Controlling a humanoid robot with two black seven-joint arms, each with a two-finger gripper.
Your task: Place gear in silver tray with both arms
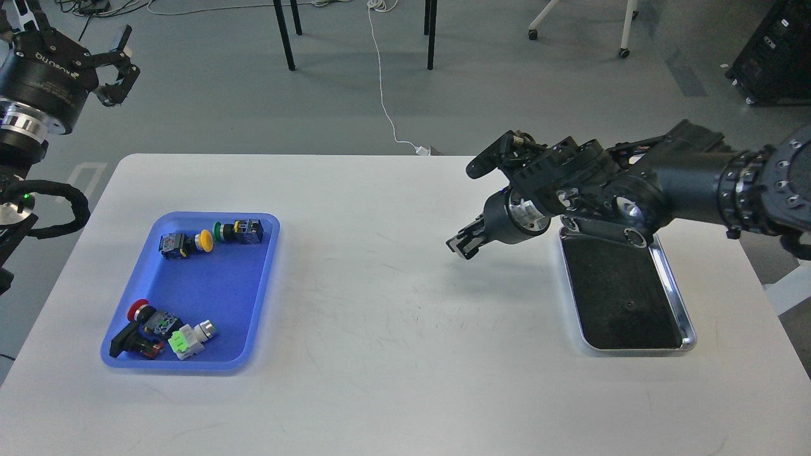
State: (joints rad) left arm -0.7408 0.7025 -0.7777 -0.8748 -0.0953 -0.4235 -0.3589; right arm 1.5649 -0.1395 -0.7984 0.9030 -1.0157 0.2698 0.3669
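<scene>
The silver tray [673, 278] lies at the right of the white table, its dark bottom bare. My right arm reaches over the tray's far end. My right gripper [462, 244] hangs above the table just left of the tray, its fingers closed on a small switch part. My left gripper [120, 66] is raised at the far left, beyond the table's back edge, open and empty. Several push-button switch parts lie in a blue plastic tray [266, 278] at the left: a yellow one [203, 240], a green one [218, 231], a red one [137, 310]. No toothed gear shows.
The white table [393, 354] has rounded corners. A white cable [382, 88] runs across the floor to the table's back edge. Chair and table legs [283, 35] stand behind it. A black case [770, 54] sits at the far right.
</scene>
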